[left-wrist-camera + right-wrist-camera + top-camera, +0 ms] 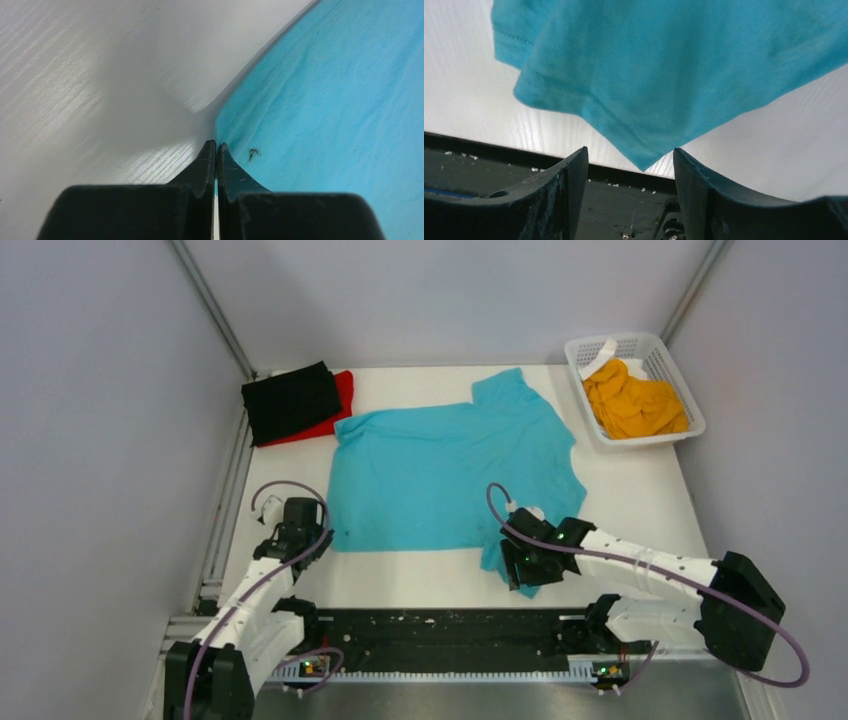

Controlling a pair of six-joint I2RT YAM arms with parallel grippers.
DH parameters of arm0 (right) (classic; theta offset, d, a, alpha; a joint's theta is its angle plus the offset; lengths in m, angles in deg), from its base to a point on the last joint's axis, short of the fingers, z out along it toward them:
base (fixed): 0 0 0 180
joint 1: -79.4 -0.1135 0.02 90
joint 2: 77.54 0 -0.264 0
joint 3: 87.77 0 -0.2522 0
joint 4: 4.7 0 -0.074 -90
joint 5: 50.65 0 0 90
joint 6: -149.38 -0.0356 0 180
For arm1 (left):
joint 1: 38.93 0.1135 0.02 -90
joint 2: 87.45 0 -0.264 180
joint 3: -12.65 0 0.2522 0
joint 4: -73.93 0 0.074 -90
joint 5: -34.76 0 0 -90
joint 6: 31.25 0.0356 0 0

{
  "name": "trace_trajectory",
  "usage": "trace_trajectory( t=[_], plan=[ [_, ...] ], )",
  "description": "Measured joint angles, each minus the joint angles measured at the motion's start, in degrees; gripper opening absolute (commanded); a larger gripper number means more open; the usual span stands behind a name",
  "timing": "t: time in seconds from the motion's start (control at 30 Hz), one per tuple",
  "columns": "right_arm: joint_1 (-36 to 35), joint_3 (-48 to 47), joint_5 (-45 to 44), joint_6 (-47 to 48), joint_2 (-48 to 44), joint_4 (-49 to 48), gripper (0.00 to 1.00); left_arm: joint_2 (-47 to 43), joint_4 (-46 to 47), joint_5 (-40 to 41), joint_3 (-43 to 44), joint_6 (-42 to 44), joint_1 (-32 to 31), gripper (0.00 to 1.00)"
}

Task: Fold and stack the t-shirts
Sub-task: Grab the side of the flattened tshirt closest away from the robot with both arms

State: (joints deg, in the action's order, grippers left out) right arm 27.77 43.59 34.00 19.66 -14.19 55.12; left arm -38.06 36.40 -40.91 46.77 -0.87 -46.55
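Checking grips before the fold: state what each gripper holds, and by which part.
Left gripper: shut on the hem corner of the turquoise t-shirt. Right gripper: nothing; open jaws straddle a sleeve tip.

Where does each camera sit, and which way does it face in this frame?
Top external: above and behind the bases, looking down at the table; both arms show, with the turquoise t-shirt spread out.
Left wrist: on the left gripper, facing along the table at that t-shirt's edge; closed fingers show.
Right wrist: on the right gripper, facing the near edge; open fingers flank a sleeve tip.
Shared: all see the turquoise t-shirt.
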Motion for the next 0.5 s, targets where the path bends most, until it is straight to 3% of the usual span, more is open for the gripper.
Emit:
trace_trajectory(
  t=[0.27,0.5],
  plan=[
    [0.0,0.9,-3.9,-3.5,7.2,-4.6,0.5,0.0,0.0,0.0,0.0,0.0,0.0,0.0],
    [0.0,1.6,-5.6,-6.0,7.0,-3.7,0.04,0.0,-0.4,0.0,0.0,-0.4,0.0,0.0]
  ],
)
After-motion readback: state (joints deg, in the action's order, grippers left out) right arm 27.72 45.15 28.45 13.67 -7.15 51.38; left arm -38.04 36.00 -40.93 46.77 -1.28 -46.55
